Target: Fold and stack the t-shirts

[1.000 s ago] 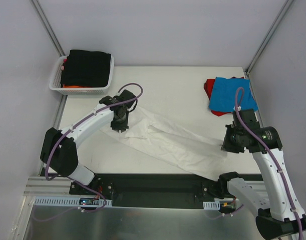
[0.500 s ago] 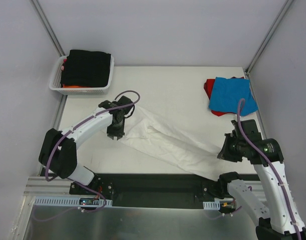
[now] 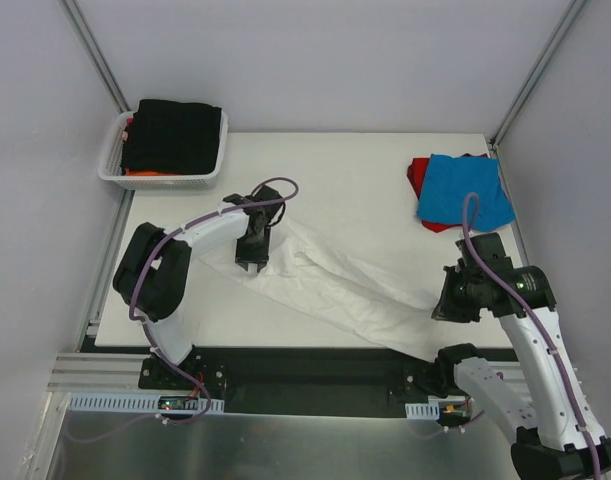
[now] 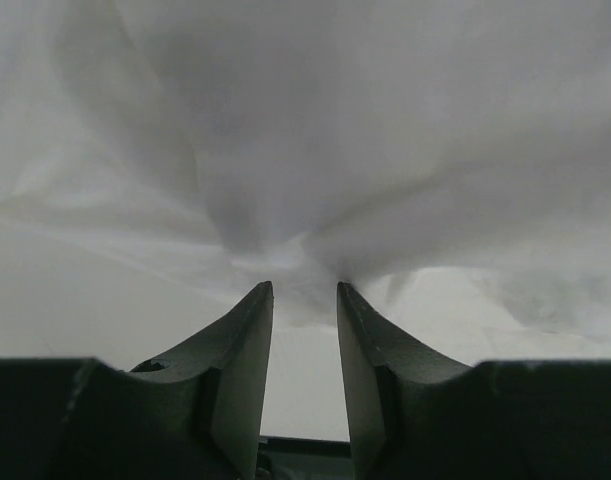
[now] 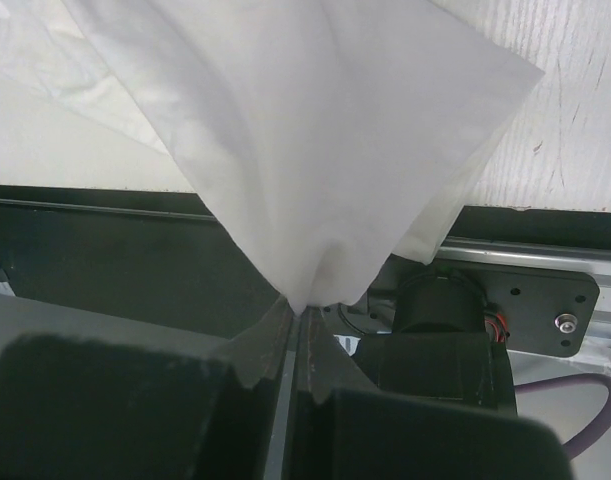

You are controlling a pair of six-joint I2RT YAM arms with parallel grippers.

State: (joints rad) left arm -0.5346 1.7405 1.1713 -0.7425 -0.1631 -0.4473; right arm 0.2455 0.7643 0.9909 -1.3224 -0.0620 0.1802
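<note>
- White desk point(image 3: 365, 170), grey walls on three sides, dark rail along the near edge. What's on it?
- White t-shirt point(image 3: 335, 285), a crumpled band running diagonally from left of centre to the near right. Its lower end laps over the near edge.
- Left gripper point(image 3: 251, 262)?
- At the shirt's upper left end, pointing down. In the wrist view the fingers point(image 4: 240, 370) are parted by a narrow gap, with bare desk showing between them. Cloth is bunched just past the tips, and nothing is pinched.
- Right gripper point(image 3: 447, 305)?
- Near the right edge, jaws closed flat on a fold of the white t-shirt, which fans up and away from the tips.
- Other shirts?
- Blue t-shirt point(image 3: 463, 190) folded on top of the red t-shirt point(image 3: 417, 175), in the far right corner, well apart from the white one. Basket point(image 3: 110, 165) at the far left corner holds a black t-shirt point(image 3: 173, 135) over an orange t-shirt point(image 3: 145, 173).
- Free room?
- Far middle between the basket and the blue pile is bare. The near left corner is bare too.
</note>
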